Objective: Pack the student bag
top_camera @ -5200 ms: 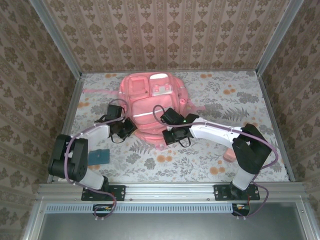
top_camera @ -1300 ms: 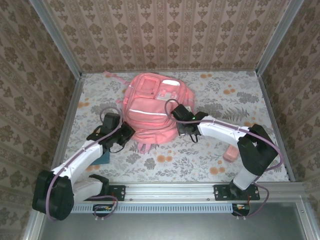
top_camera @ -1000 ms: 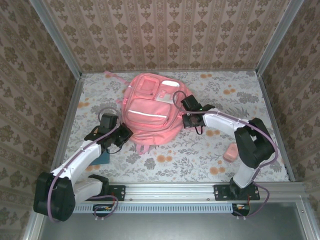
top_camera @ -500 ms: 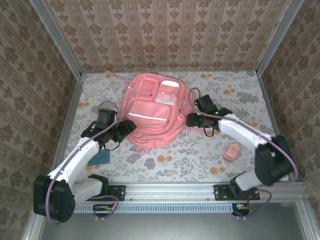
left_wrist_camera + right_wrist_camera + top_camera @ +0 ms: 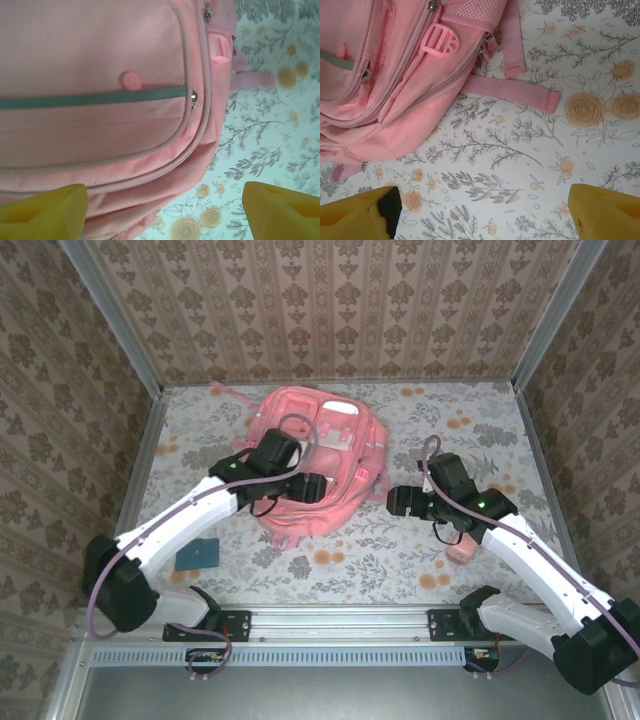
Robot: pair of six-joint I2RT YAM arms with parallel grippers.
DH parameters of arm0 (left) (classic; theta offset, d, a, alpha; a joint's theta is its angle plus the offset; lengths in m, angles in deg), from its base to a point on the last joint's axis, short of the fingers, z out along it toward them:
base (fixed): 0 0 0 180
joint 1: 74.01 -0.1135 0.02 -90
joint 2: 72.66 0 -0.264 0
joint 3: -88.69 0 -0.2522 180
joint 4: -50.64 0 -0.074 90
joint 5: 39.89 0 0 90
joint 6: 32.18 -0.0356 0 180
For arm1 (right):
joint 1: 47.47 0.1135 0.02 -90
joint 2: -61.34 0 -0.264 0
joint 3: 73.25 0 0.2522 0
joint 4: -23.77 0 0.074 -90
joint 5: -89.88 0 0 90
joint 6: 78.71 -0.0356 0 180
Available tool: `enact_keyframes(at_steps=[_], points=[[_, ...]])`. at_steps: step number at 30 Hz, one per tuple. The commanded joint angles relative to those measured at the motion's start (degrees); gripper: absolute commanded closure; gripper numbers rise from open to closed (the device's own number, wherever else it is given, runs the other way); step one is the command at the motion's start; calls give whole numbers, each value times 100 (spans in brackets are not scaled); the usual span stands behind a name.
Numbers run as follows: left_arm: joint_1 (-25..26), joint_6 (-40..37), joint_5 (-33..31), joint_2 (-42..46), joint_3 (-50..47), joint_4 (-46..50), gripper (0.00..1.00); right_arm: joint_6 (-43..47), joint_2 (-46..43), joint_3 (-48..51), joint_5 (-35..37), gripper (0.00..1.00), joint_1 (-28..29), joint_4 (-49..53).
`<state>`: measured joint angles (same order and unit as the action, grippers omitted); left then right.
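The student bag (image 5: 340, 455), a large pink backpack, lies flat at the middle back of the table. My left gripper (image 5: 318, 486) hangs over its near part, open. In the left wrist view the bag (image 5: 100, 50) shows its grey reflective strip (image 5: 90, 97) and a zipper pull (image 5: 194, 97); the left gripper (image 5: 165, 215) holds nothing, its yellow fingertips (image 5: 42, 212) wide apart over the bag's lower corner. My right gripper (image 5: 398, 500) is open over bare cloth to the right of the bag. In the right wrist view the right gripper (image 5: 480, 215) is empty, with the bag (image 5: 380, 90) and a loose strap (image 5: 512, 91) beyond.
A teal notebook (image 5: 197, 554) lies near the front left. A small pink object (image 5: 459, 551) sits near the front right, partly behind my right arm. The floral tablecloth (image 5: 350, 560) is walled in by patterned panels on three sides.
Both grippers have opened. The left arm swung right, over the bag's near part. The right arm drew back from the bag's right side toward the right.
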<state>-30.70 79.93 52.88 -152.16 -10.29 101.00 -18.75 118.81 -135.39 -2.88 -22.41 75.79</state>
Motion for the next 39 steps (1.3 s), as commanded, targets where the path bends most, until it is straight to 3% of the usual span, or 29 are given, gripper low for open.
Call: enact_keyframes(at_steps=[1, 7, 10, 14, 19, 24, 32, 39], points=[[158, -1450, -406, -386, 495, 594, 18, -137, -108, 112, -212, 11, 12, 301], [280, -3072, -227, -667, 456, 340, 16, -116, -158, 94, -390, 10, 8, 184], [134, -3393, 131, -710, 413, 102, 15, -127, -157, 57, -417, 5, 16, 130], [-67, -3632, 130, -1017, 543, 200, 16, -114, -151, 61, -497, 1, 8, 9], [-105, -4467, 187, -1234, 388, 32, 23, -46, -14, 31, -518, 0, -1, -164], [-171, -4852, -105, -1486, 544, -169, 28, -77, 199, 4, -694, 0, 0, -420], [-174, -5272, 83, -1920, 767, 285, 30, -114, 556, -245, -764, 0, -5, -671], [-226, -5698, -276, -1797, 411, -237, 36, -434, 811, -360, -515, 0, -22, -950]])
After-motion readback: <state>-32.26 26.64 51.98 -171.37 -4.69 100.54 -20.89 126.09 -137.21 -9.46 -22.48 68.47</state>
